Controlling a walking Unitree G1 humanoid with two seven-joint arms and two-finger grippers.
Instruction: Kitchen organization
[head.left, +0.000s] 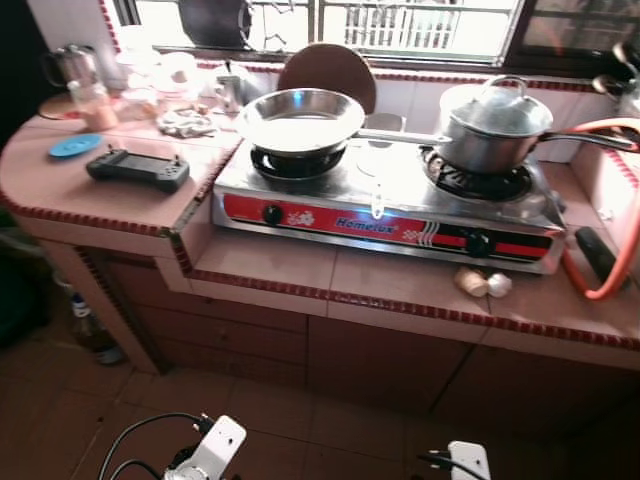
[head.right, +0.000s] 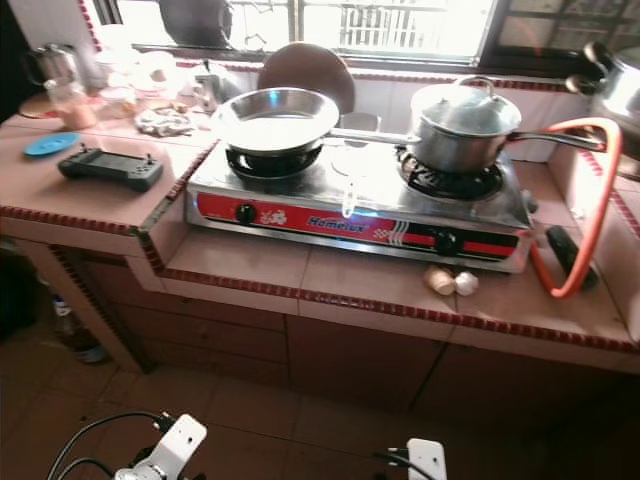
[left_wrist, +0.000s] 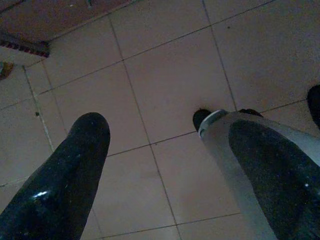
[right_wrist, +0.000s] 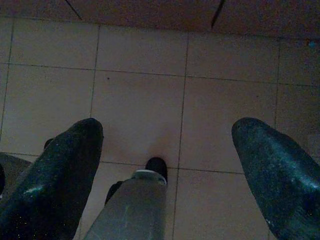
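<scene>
An empty steel pan (head.left: 300, 119) and a lidded pot (head.left: 493, 128) sit on the stove's (head.left: 385, 205) two burners.

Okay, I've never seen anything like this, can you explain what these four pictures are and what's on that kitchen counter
These come from a walking humanoid robot. The two bright pictures are its head cameras, looking down at a tiled counter. On it sits a two-burner stove with an empty frying pan on one burner and a lidded saucepan on the other. A black handheld controller and a blue lid lie to the left, with an orange hose on the right. The two dark pictures are wrist cameras: the left claw and right claw hang open over the floor, holding nothing.
</scene>
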